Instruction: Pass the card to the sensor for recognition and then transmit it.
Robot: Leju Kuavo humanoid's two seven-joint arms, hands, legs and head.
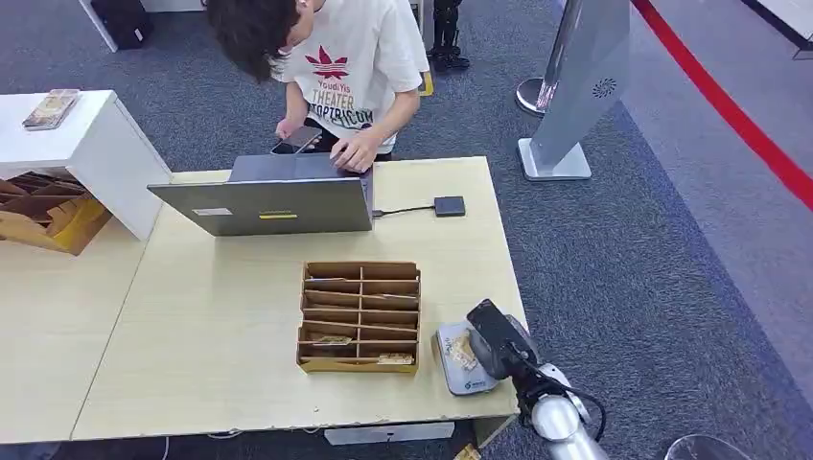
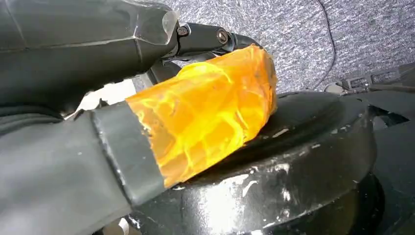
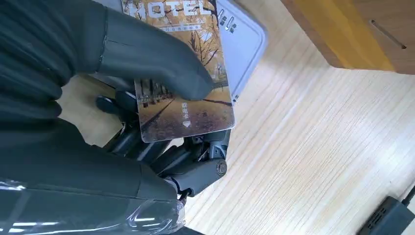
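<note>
My right hand (image 1: 499, 337) holds a hotel card (image 1: 464, 351) over the grey sensor pad (image 1: 458, 376) at the table's front right corner. In the right wrist view the card (image 3: 191, 107), printed with autumn trees, is pinched between the thumb (image 3: 156, 58) on top and the dark fingers (image 3: 195, 166) below. It is held above the sensor (image 3: 247, 44). My left hand (image 2: 195, 117), with orange tape on its thumb, hangs off the table beside dark body parts and holds nothing.
A wooden compartment box (image 1: 360, 316) with a few cards stands just left of the sensor. Behind it a person (image 1: 345, 67) works at an open laptop (image 1: 268, 206), with a small black box (image 1: 449, 206) cabled to it. White cabinet (image 1: 96, 153) at far left.
</note>
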